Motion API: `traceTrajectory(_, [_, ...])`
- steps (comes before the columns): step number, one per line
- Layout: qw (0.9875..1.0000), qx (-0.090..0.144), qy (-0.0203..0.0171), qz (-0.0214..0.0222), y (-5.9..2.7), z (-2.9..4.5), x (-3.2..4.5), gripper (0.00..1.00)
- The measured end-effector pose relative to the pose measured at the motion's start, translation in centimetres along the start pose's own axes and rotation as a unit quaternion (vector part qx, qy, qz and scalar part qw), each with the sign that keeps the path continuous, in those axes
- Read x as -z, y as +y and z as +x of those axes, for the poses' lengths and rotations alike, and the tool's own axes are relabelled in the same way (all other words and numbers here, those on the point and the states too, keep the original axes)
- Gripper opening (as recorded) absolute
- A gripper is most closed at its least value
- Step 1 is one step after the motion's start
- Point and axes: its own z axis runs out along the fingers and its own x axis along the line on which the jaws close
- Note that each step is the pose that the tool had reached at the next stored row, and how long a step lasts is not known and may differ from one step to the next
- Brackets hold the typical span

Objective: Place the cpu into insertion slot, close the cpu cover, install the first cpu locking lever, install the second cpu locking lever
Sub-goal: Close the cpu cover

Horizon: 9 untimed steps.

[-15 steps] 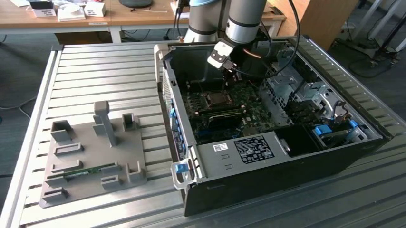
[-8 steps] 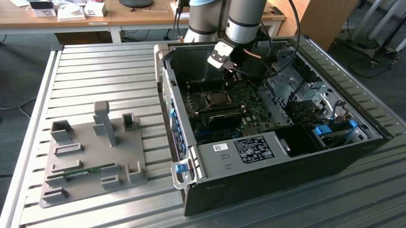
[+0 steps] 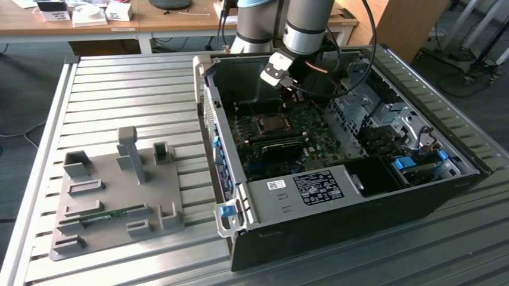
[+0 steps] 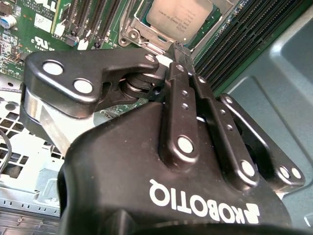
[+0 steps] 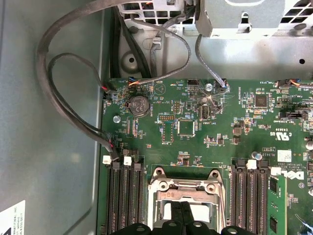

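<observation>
the gripper (image 4: 179, 49), jaws closed tip to tip and gripping nothing, is hovering at the edge of the insertion slot (image 3: 273, 123), the cpu (image 4: 180, 17) lying flat in it just beyond them.

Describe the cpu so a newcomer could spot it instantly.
Inside the open computer case, look at the green circuit board. Between the banks of long black memory slots sits the silver-rimmed insertion slot. The cpu is the pale silver-grey square filling its centre, amid green and black parts.
</observation>
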Motion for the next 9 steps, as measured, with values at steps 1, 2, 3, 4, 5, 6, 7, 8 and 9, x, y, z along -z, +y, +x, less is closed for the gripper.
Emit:
traceTrajectory(1, [1.0, 0.0, 0.0, 0.0, 0.0, 0.0, 0.0, 0.11])
traceTrajectory(2, [1.0, 0.0, 0.0, 0.0, 0.0, 0.0, 0.0, 0.11])
traceTrajectory(3, [1.0, 0.0, 0.0, 0.0, 0.0, 0.0, 0.0, 0.11])
traceTrajectory(4, [1.0, 0.0, 0.0, 0.0, 0.0, 0.0, 0.0, 0.11])
traceTrajectory(5, [1.0, 0.0, 0.0, 0.0, 0.0, 0.0, 0.0, 0.11])
traceTrajectory(6, [1.0, 0.001, 0.0, 0.0, 0.0, 0.0, 0.0, 0.11])
traceTrajectory(7, [1.0, 0.002, 0.0, 0.0001, 0.0, 0.0, 0.0, 0.11])
traceTrajectory(8, [1.0, 0.006, 0.0001, 0.0001, 0.0, 0.0, 0.0, 0.11])
traceTrajectory(9, [0.9999, 0.01, 0.0002, 0.0002, 0.0, 0.0, 0.0, 0.11])
